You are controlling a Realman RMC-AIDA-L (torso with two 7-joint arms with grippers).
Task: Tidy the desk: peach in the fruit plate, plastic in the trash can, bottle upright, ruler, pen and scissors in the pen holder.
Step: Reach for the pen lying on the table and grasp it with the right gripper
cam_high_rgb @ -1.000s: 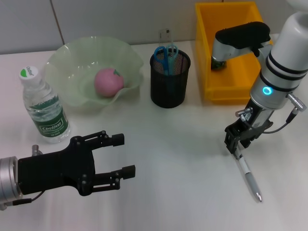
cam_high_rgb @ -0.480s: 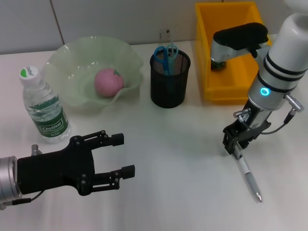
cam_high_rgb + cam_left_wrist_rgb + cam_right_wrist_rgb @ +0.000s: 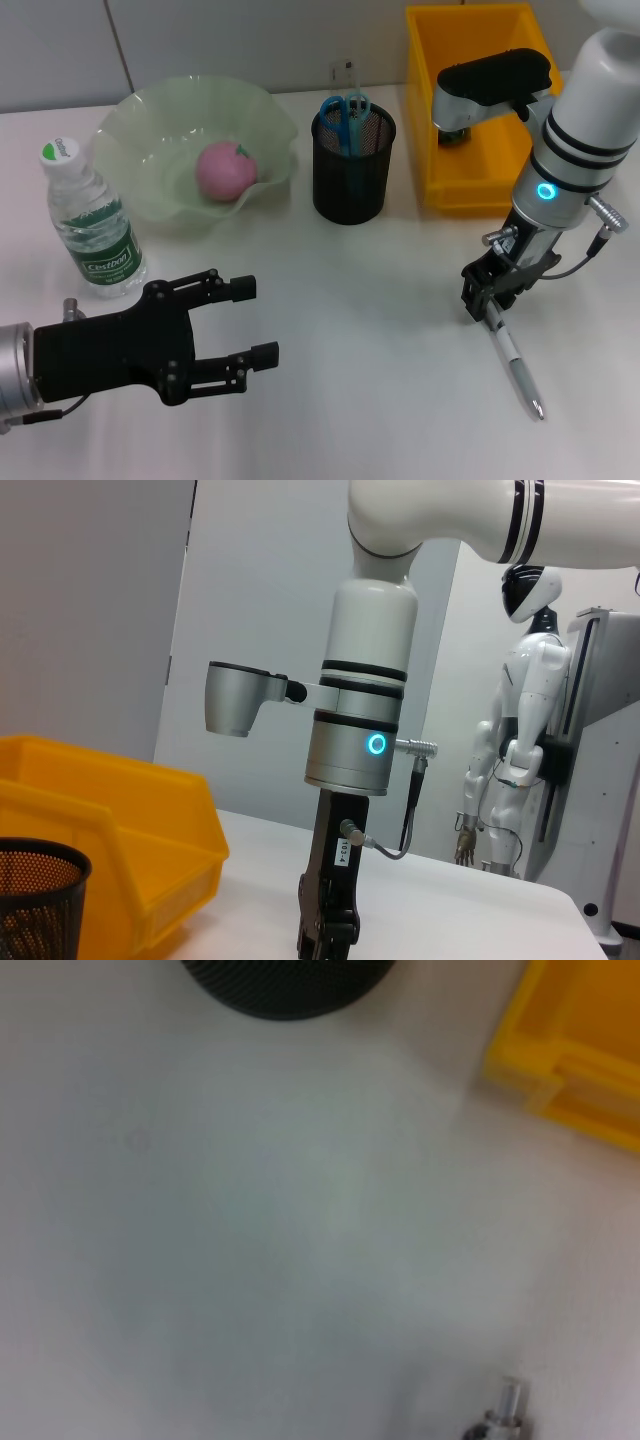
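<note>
Right end effector (image 3: 487,303) has crept slightly toward the tabletop's left over the last second, closing on the upper end of the pen (image 3: 512,358), whose tip still rests near the front-right corner. Pen not lifted yet, so the pen holder (image 3: 352,165) drop is pending. Left end effector (image 3: 240,325) idles released at front-left.

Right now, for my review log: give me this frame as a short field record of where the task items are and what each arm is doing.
peach: in the green fruit plate
bottle: upright, beside the plate
scissors: in the black mesh pen holder
pen: on the table, one end at the right gripper
right gripper: down on the pen's upper end, fingers closing on it
left gripper: open, empty, near the front edge
yellow bin: behind the right arm
ruler: in the black mesh pen holder
</note>
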